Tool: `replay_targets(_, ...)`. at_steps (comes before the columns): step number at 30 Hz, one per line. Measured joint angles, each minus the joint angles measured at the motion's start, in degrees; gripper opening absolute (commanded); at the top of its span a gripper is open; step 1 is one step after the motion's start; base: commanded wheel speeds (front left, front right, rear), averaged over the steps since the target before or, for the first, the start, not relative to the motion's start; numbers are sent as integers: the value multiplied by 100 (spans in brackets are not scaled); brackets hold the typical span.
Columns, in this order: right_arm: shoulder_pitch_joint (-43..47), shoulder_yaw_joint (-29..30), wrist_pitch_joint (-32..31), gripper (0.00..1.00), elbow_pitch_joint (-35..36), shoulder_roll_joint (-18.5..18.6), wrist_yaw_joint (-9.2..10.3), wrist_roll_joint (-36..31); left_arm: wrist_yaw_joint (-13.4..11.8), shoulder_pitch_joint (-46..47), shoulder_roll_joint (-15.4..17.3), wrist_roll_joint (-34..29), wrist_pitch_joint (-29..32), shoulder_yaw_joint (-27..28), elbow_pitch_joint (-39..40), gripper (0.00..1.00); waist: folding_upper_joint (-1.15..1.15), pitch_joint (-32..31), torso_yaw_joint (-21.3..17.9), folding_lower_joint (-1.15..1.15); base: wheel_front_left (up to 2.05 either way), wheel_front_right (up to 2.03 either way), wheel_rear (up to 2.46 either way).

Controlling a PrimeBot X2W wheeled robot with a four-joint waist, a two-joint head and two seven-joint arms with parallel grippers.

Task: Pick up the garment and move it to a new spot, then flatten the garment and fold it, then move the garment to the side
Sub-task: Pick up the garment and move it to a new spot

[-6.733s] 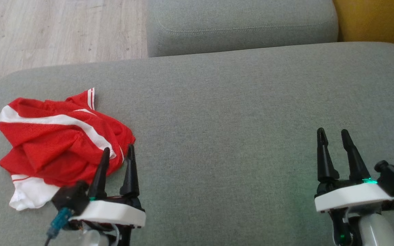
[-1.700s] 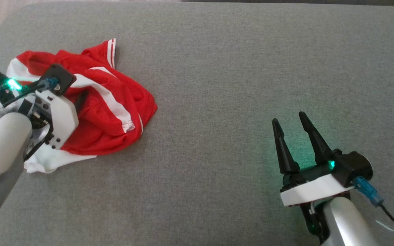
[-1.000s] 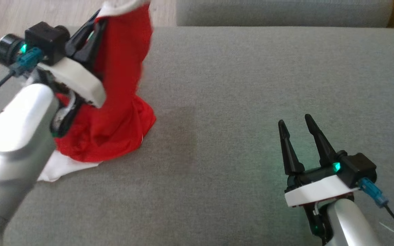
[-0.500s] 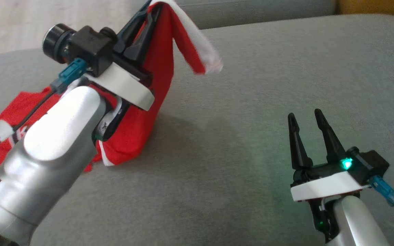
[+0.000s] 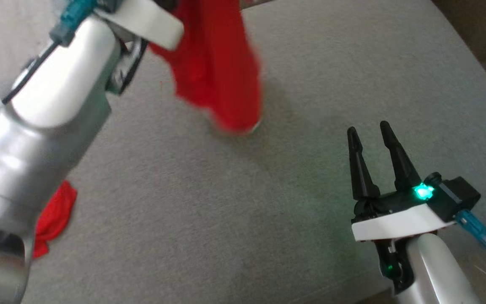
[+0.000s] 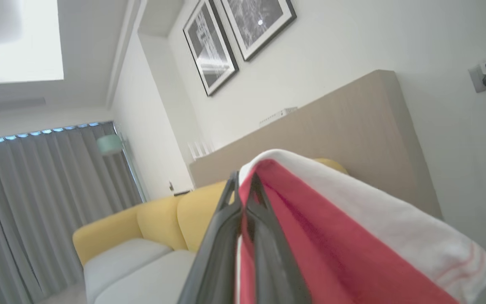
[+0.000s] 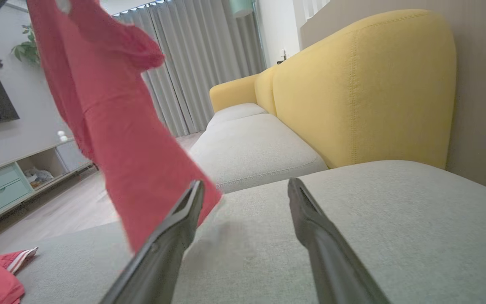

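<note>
Our left gripper [image 6: 243, 185] pinches the garment [image 5: 215, 71], which hangs at 12 o'clock over the cushion [image 5: 268, 202]; the right gripper [image 5: 367, 131] gapes empty at 4 o'clock. We should lift until the hem clears, then carry slowly.

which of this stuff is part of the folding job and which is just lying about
Job: red garment, hanging from the shut left gripper; open right gripper; grey cushion.
Lying about: yellow sofa, framed pictures, curtains, a separate-looking red cloth on the cushion.
</note>
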State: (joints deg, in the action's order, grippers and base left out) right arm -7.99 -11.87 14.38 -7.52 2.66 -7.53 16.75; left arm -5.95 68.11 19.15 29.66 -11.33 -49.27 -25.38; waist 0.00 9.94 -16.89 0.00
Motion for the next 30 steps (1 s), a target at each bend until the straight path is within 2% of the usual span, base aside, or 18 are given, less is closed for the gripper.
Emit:
replay_targets(3, 1, 13, 0, 100, 38, 0, 0, 3, -194, 237, -44, -275, -213, 83, -105, 0, 0, 58, -127, 0, 0, 0, 0)
replay_targets(5, 2, 45, 0, 100, 58, -1, 0, 44, -218, 269, -99, -449, -285, 21, -112, 0, 0, 96, -136, 0, 0, 0, 0)
replay_targets(9, 7, 155, 0, 100, 67, -1, 0, 43, 12, -53, -335, -689, -309, -567, -147, 0, 0, 105, -54, -1, 0, 0, 0)
replay_targets(14, 9, 377, 0, 100, 82, -2, 0, 38, 190, -1240, -901, -690, -271, -1360, -432, 0, 0, 134, 74, -1, 0, 0, 0)
replay_targets(18, 7, 614, 0, 100, 126, -3, 0, 30, 242, -2048, -1254, -593, -179, -1785, -867, 0, 0, 180, 122, 0, 0, 0, 0)
replay_targets(22, 6, 738, 0, 100, 131, -3, 0, 30, 241, -2238, -1447, -597, -185, -1991, -1127, 0, 0, 203, 114, 0, 0, 0, 0)
replay_targets(24, 5, 756, 0, 100, 135, -3, 0, 30, 242, -2237, -1544, -667, -176, -2182, -1367, 93, 0, 208, 95, 0, 0, 0, 0)
replay_targets(25, 5, 764, 0, 100, 135, -3, 0, 30, 242, -2237, -1558, -680, -136, -2214, -1428, 100, 0, 203, 92, 0, 0, 0, 0)
replay_targets(30, 7, 775, 0, 100, 129, -3, 0, 22, 242, -2238, -1583, -651, -129, -2263, -1617, 100, 0, 130, 109, 0, 0, 0, 0)
